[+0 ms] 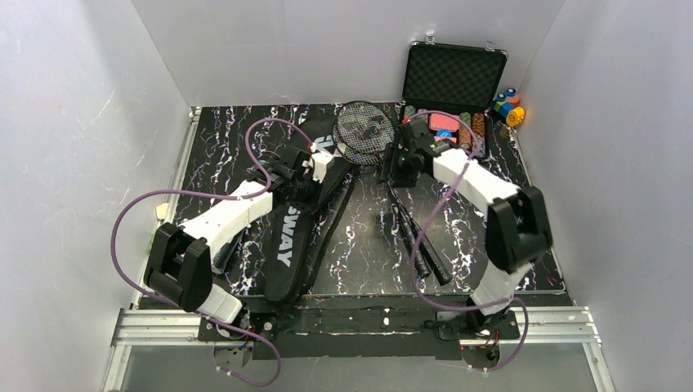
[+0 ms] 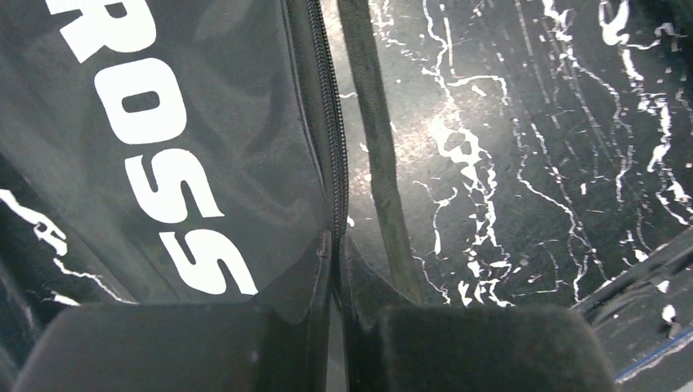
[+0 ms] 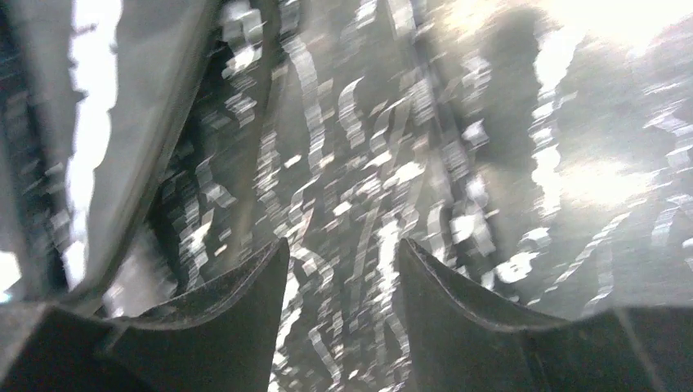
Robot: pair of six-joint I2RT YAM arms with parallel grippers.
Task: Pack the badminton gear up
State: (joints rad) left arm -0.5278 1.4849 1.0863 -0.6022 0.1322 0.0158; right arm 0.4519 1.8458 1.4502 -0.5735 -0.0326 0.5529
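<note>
CROSSWAY bag [image 1: 282,253] lies lengthwise on the worktop [image 1: 359,253], left of centre. Its near end is by the arm bases and its far end by the racquet head. It is soft fabric with no frame showing, so it is judged limp and light and likely to sag and fold if raised by one edge. The zip edge [image 2: 335,163] looks the firmest hold.

Long dark pieces [image 1: 413,241] lie just right of the bag, too dark to sort racquet grip from tube.

Left gripper [image 2: 335,322]: fingers [image 2: 163,351] are pressed together on the zip edge, with fabric pinched between them. Judgement: the bite is thin, and a sideways tug could slip it.

Right gripper [image 3: 343,245]: fingers apart, nothing between them, wrist view blurred. From above it hangs just beside the racquet head.

Racquet head [image 1: 364,131] rests at the bag's far end. Whether any of it is inside the bag cannot be told. The frame is judged light and stiff and the strings fragile, so it is best taken by the shaft or grip.

Poker-chip case [image 1: 453,82] stands open at the far edge, right beside the racquet head.
</note>
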